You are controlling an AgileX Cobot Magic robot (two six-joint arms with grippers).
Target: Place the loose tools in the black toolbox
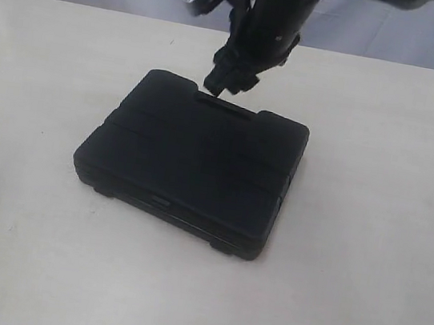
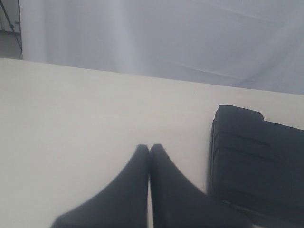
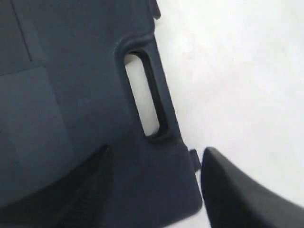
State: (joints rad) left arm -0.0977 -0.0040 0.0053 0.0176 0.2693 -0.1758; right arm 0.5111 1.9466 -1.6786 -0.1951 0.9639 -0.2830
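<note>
The black toolbox [image 1: 193, 159] lies closed and flat on the white table, its slot handle [image 1: 224, 109] on the far edge. None of the loose tools is in view. My right gripper [image 1: 227, 79] hangs just over that handle edge. In the right wrist view the right gripper [image 3: 157, 151] is open: one finger is over the lid of the toolbox [image 3: 71, 95] and the other is over the table beyond the edge, beside the slot handle [image 3: 142, 95]. My left gripper [image 2: 149, 147] is shut with nothing in it, well above the table to one side of the toolbox [image 2: 256, 161].
The white table [image 1: 52, 67] stretches bare all round the case. A pale curtain [image 2: 166, 33] hangs behind the table's far edge. The dark arm [image 1: 271, 8] comes down from the top middle of the exterior view.
</note>
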